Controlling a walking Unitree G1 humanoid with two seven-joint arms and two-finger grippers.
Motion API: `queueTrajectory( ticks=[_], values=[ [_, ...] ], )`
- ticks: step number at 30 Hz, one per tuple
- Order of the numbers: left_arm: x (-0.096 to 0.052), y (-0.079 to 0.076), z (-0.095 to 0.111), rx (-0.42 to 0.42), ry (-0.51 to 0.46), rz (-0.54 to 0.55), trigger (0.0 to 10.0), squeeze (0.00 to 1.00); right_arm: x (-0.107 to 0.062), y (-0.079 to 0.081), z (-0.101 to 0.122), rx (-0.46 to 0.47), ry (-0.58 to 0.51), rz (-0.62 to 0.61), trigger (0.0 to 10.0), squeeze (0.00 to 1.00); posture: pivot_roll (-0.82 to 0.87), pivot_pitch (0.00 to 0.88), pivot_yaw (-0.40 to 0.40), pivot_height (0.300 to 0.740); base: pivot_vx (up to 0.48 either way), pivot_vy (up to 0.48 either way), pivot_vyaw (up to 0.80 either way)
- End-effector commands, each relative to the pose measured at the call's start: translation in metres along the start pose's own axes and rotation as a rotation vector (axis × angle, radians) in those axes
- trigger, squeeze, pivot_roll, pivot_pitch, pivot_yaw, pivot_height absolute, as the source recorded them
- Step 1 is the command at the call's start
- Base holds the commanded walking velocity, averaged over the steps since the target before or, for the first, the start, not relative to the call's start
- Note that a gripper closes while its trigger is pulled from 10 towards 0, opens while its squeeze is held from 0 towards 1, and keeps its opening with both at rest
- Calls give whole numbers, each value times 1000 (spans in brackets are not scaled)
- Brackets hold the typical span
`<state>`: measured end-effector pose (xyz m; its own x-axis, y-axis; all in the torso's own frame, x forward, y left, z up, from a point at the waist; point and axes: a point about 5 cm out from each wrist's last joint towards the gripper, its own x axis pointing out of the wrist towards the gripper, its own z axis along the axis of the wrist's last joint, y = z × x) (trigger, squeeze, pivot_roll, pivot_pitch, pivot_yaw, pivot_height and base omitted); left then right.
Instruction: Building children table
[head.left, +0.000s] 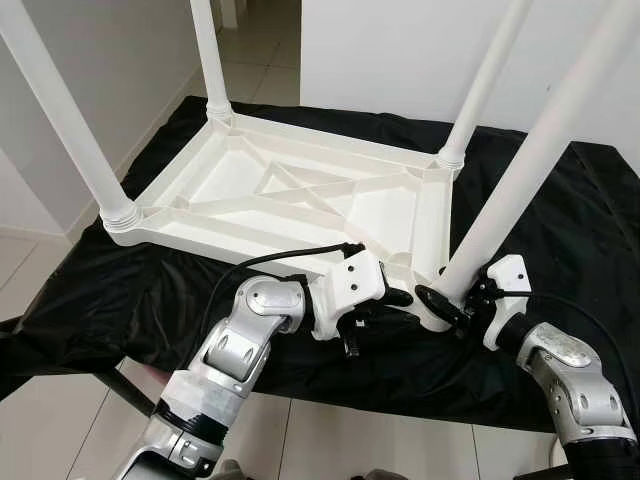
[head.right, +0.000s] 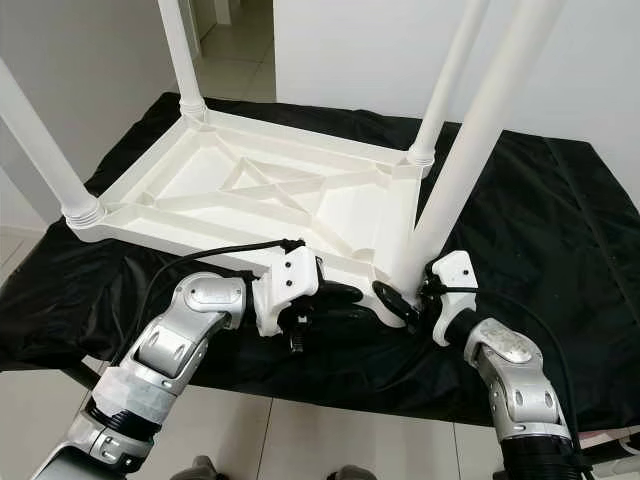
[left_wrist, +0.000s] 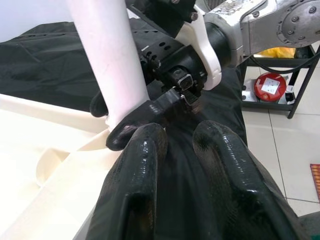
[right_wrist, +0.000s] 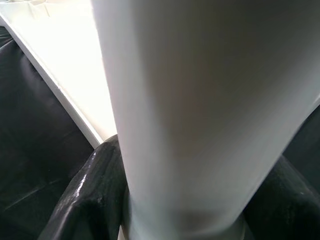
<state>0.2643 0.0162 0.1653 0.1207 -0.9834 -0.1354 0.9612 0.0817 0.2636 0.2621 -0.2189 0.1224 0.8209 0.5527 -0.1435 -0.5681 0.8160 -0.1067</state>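
Right gripper (head.right: 405, 298) clasps the near leg (head.right: 470, 150) of the upturned white table (head.right: 260, 190).
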Motion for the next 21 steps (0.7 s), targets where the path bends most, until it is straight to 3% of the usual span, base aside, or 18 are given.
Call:
queueTrajectory(
  ticks=[1, 2, 3, 5, 14, 16, 18, 20, 21],
  values=[
    [1, 7, -1, 4, 11, 114, 10000, 0, -2, 2, -3, 7, 11, -16, 10000, 0, -9, 0, -29, 740, 0, 0, 0],
    [1, 7, -1, 4, 11, 114, 10000, 0, -2, 2, -3, 7, 11, -16, 10000, 0, -9, 0, -29, 740, 0, 0, 0],
    [0, 7, -2, 5, 13, 111, 10000, 0, 0, 5, 1, 25, -14, -137, 10000, 0, -10, 0, -30, 740, 0, 0, 0],
    [0, 6, -2, 4, 14, 109, 10000, 0, 2, 7, 4, 23, -34, -243, 10000, 0, -13, 0, -27, 740, 0, 0, 0],
    [1, 4, -2, 2, 14, 99, 10000, 0, 9, 26, 11, 60, -72, -362, 10000, 0, -18, 0, -22, 740, 0, 0, 0],
    [0, 3, -2, 1, 14, 95, 10000, 0, 14, 37, 12, 91, -66, -477, 10000, 0, -22, 0, -19, 740, 0, 0, 0],
    [0, 3, -2, 1, 14, 95, 10000, 0, 14, 37, 12, 91, -66, -477, 10000, 0, -22, 0, -19, 740, 0, 0, 0],
    [1, 3, -2, 1, 15, 92, 10000, 0, 17, 45, 8, 119, -39, -679, 10000, 0, -21, 0, -22, 740, 0, 0, 0],
    [1, 3, -2, 1, 14, 91, 10000, 0, 19, 50, 5, 178, -30, -788, 10000, 0, -20, 0, -22, 740, 0, 0, 0]
  ],
)
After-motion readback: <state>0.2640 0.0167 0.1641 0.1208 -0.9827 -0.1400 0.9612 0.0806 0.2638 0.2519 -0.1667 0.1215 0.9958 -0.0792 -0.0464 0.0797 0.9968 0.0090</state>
